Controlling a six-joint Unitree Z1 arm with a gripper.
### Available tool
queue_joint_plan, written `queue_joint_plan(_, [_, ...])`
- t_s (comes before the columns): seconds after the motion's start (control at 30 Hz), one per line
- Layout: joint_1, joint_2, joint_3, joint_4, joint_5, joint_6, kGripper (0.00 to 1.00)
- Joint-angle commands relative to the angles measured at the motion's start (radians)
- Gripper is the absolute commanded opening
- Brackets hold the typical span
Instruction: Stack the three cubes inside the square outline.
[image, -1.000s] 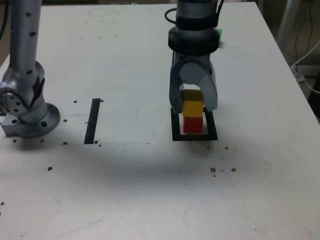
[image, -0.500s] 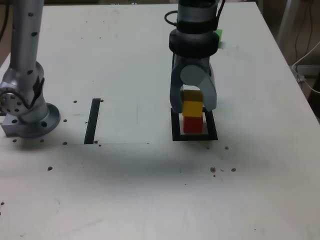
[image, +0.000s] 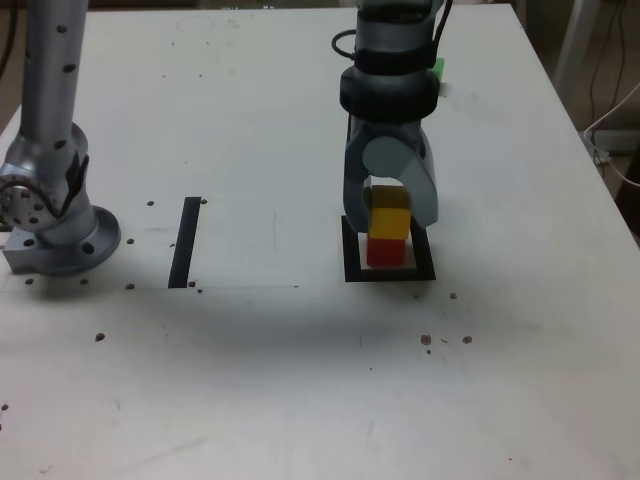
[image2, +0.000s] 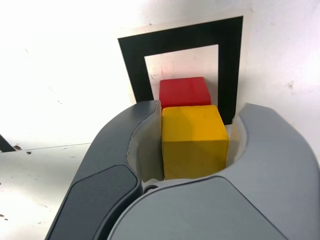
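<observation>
- Yellow cube is sitting on the red cube, inside the square outline.
- We are seeing the tool standing slightly apart around it, one side showing a gap.
- We are risking a dragged or toppled yellow cube, if a finger is rubbing during withdrawal.
- An offset top is threatening the yellow cube's footing.

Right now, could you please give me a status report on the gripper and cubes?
Gripper around yellow, grip unclear. Yellow over red, red inside outline. Green away from outline, partly hidden by arm. Jaws flank yellow.
</observation>
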Motion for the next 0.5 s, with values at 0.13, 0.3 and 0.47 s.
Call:
queue_joint_plan(0.13, [0.001,0.0,0.016,-0.014,-0.005,0.005,0.99])
queue_joint_plan(0.3, [0.001,-0.016,0.021,-0.014,0.001,0.003,0.99])
queue_joint_plan(0.47, [0.027,-0.053,0.031,0.002,0.04,-0.007,0.99])
